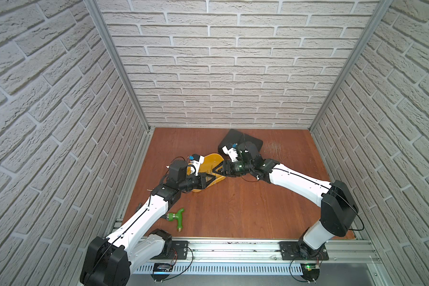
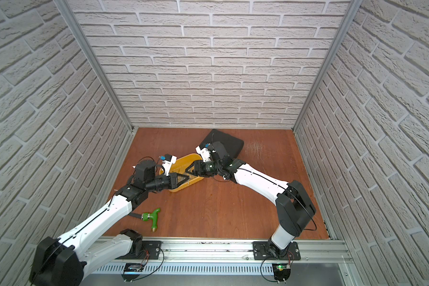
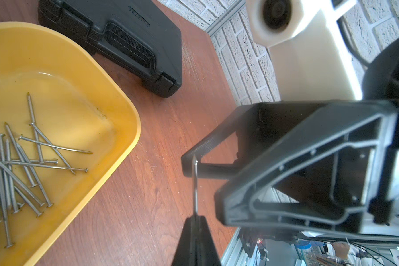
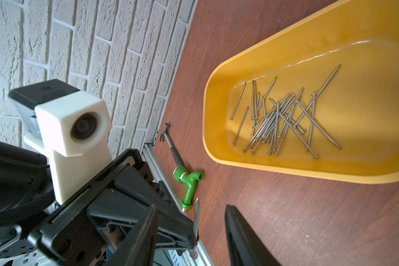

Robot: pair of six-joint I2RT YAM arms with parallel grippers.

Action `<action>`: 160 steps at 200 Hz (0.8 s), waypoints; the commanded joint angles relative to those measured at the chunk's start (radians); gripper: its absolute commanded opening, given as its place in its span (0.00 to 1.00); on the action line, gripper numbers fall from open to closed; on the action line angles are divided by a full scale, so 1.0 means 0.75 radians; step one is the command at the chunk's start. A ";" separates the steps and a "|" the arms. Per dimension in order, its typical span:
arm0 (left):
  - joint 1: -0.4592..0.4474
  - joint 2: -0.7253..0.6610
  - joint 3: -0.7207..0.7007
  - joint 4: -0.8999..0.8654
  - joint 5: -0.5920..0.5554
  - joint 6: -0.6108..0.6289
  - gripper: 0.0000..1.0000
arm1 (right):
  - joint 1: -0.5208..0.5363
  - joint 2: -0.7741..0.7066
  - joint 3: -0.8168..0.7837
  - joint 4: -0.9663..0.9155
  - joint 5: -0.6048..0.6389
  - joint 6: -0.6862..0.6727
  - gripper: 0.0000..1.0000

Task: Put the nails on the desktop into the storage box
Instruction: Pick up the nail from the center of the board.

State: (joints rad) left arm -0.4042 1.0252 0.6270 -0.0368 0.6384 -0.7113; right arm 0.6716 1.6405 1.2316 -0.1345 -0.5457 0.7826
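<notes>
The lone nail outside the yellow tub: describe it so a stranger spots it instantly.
Find the shallow yellow plastic tub on the reddish-brown wooden desktop. Near its rim, the shut left gripper holds one thin silvery nail aloft, unlike the nails heaped inside the tub.

Pale brick-pattern walls (image 1: 233, 62) on three sides — aluminium corner posts (image 1: 116, 62) between them.

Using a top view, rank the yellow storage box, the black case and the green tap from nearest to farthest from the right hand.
1. storage box: nearest, right alongside the right hand.
2. black case: next, just behind the hand, toward the back.
3. green tap: farthest, toward the front, on the robot's left side.
</notes>
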 commanded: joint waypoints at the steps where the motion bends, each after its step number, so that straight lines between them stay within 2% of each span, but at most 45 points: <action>1: 0.007 -0.004 0.010 0.073 0.026 -0.003 0.00 | 0.009 -0.001 0.018 0.079 0.015 0.024 0.47; 30: 0.007 -0.017 -0.008 0.080 0.021 -0.010 0.00 | 0.009 0.010 0.011 0.115 0.020 0.051 0.42; 94: 0.007 -0.055 -0.020 0.078 -0.004 -0.017 0.00 | 0.030 0.047 0.024 0.155 0.020 0.081 0.40; 132: 0.007 -0.063 -0.024 0.078 -0.013 -0.020 0.00 | 0.037 0.040 0.016 0.162 0.024 0.086 0.28; 160: 0.007 -0.066 -0.033 0.078 -0.022 -0.023 0.00 | 0.041 0.026 0.007 0.175 0.028 0.097 0.12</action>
State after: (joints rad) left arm -0.4042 0.9939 0.6224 -0.0273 0.6315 -0.7250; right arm 0.6930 1.6814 1.2316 -0.0574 -0.5316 0.8394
